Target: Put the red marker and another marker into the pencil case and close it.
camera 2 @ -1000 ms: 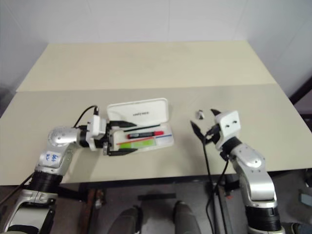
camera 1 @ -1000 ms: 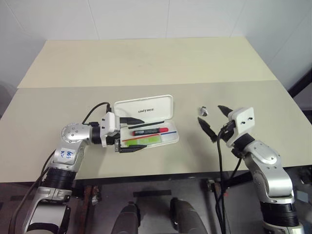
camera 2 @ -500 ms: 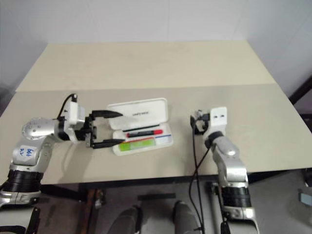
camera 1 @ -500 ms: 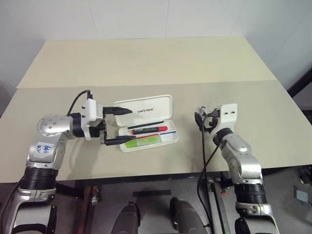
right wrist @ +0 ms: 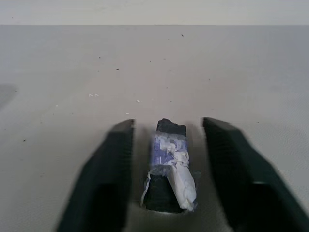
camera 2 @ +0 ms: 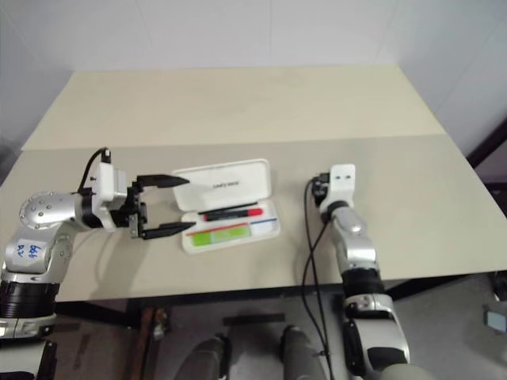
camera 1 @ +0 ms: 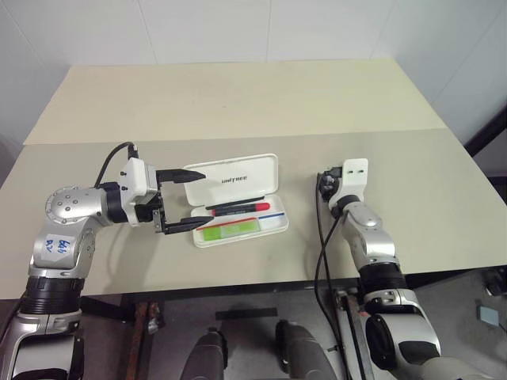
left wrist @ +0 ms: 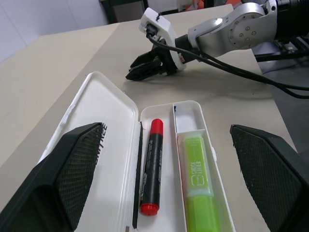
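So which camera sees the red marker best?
The left wrist view: the red marker lies large and whole in the open case, beside the green marker. The two eye views show it too, tiny, as a thin dark stick with a red end.

Beige table (camera 1: 238, 103), open pencil case (camera 1: 238, 198)

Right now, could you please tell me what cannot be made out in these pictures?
- Small taped black item: sharp in right wrist view, behind the right gripper in head views; unidentifiable.
- Green marker: one end cut off by the left wrist view's edge.
- Lettering on the case lid: partly covered by a finger of the left gripper, left wrist view.
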You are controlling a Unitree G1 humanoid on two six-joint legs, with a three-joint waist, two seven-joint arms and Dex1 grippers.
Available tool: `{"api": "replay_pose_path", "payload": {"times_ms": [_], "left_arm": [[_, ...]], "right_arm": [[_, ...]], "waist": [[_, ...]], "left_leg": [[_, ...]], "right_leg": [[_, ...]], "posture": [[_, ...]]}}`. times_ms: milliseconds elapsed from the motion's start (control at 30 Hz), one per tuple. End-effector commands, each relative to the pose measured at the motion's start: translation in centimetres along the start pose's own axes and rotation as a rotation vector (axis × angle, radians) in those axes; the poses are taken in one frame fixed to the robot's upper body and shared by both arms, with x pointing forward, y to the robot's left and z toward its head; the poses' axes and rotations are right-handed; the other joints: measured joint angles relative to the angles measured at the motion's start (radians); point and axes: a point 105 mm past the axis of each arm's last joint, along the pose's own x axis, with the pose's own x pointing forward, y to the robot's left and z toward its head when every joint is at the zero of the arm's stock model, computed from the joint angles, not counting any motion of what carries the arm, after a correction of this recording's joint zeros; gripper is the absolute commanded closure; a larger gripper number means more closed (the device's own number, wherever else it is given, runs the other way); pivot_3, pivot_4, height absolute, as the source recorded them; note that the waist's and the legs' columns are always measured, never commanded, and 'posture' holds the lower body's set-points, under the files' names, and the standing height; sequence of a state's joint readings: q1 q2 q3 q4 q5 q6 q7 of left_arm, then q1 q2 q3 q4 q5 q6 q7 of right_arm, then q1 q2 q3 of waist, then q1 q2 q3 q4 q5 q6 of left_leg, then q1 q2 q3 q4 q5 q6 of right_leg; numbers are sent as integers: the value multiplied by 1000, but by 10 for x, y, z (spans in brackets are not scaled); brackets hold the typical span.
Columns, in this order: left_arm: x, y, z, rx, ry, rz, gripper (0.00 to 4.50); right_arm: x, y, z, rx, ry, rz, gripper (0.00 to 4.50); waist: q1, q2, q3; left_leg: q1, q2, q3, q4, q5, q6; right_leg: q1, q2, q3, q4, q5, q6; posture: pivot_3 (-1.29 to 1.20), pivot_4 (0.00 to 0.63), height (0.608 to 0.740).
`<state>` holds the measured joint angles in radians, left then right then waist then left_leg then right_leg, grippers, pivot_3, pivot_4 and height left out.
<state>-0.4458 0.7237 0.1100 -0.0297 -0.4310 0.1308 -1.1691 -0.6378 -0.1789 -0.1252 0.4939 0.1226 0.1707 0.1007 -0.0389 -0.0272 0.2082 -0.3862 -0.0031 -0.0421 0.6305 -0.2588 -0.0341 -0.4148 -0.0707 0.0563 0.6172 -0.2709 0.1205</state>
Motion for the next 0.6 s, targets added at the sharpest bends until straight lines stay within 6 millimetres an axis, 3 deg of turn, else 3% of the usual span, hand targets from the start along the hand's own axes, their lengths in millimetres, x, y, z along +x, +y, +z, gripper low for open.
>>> {"api": "replay_pose_path", "payload": {"times_ms": [33,100,267,400,600], "left_arm": [[-5,2,10,36,-19,24,0],[-5,2,10,37,-19,27,0],[-4,4,10,39,-20,29,0],[-8,6,7,38,-11,32,0],[-10,6,2,32,-1,33,0]], "right_arm": [[1,0,9,-5,-37,-4,3614],[0,-1,10,-15,-38,-2,4103],[-3,11,22,-29,-84,108,4101],[-34,59,63,-150,-242,609,4101],[-72,82,73,-287,-262,990,4101]], "waist": [[0,0,0],[0,0,0],[-3,0,0],[-9,3,2],[-12,3,2]], "left_leg": [[0,0,0,0,0,0],[0,0,0,0,0,0],[0,0,0,0,0,0],[-1,0,0,-1,0,0],[-1,1,-1,-1,0,0]], "right_leg": [[0,0,0,0,0,0],[0,0,0,0,0,0],[0,0,0,0,0,0],[0,1,0,0,0,0],[0,1,-1,-1,0,1]], "posture": [[0,150,740],[0,150,740],[0,150,740],[0,150,740],[0,150,740]]}}
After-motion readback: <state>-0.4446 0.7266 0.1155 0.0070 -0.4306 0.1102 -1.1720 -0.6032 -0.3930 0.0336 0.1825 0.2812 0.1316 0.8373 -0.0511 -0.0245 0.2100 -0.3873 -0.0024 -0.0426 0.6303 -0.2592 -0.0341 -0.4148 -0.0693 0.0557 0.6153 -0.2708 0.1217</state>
